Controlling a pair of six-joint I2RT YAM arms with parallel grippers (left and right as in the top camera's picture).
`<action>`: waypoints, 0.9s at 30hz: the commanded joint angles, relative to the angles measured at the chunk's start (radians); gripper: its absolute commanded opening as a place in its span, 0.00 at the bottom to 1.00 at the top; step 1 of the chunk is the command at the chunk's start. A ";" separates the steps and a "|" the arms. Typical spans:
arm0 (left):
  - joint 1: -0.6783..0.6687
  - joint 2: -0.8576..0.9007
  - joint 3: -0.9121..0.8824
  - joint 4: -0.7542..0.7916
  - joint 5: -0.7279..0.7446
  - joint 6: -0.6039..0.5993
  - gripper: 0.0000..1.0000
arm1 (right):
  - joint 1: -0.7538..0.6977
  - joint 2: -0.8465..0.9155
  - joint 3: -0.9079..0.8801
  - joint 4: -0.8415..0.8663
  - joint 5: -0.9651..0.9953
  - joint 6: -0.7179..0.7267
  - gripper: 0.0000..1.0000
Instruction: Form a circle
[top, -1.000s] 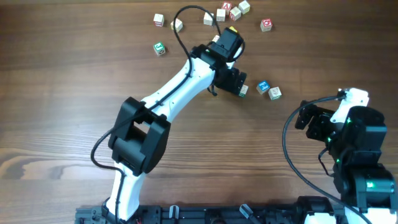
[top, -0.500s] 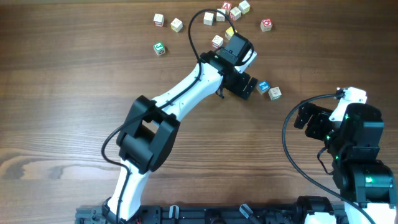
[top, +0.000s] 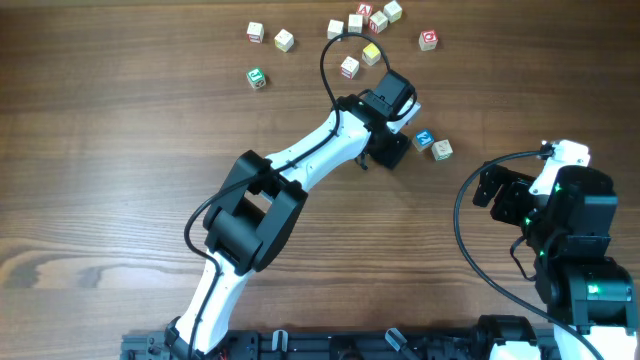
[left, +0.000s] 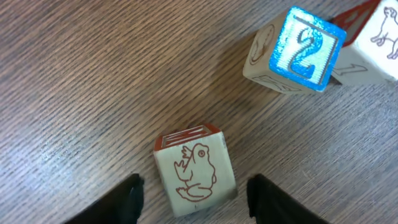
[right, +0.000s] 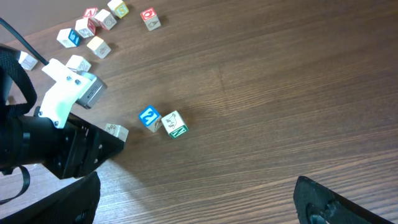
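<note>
Broadly, the tabletop (top: 120, 150) is brown wood with a straight, fine grain running side to side. The left arm (top: 300, 165) is a white tube with black joint housings, reaching across to right of centre. The right arm (top: 575, 230) is black and folded at the right edge.

The right claw (right: 196, 193) stands with its fingers wide apart. It holds nothing and touches nothing.

The left claw (top: 390, 150) is lowered over the frog cube (left: 194, 171). Its black fingertips (left: 130, 199) flank the cube with a narrow strip of wood showing on each side. The fingers are apart and not clamped.

No ring is formed. The frog cube, the blue cube (left: 305, 50) and the pale cube (top: 442, 149) form a short, uneven row right of centre. The row's long axis runs from the left claw toward the right arm. All three are small wooden cubes with square edges and printed faces:
- Frog cube: outline frog on the side, red-bordered top.
- Blue cube: white "2" facing upward.

Loose cubes (top: 285, 39) lie scattered along the far edge, well apart from the row.
</note>
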 joint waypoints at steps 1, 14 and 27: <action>0.001 0.018 -0.010 0.001 0.004 0.003 0.53 | 0.000 0.000 0.010 0.000 0.011 0.015 1.00; -0.002 0.018 -0.010 -0.032 0.005 -0.009 0.19 | 0.000 0.000 0.010 -0.002 0.034 0.025 1.00; -0.063 0.008 -0.010 -0.122 0.005 -0.028 0.16 | -0.001 0.020 0.011 -0.029 0.137 0.114 0.99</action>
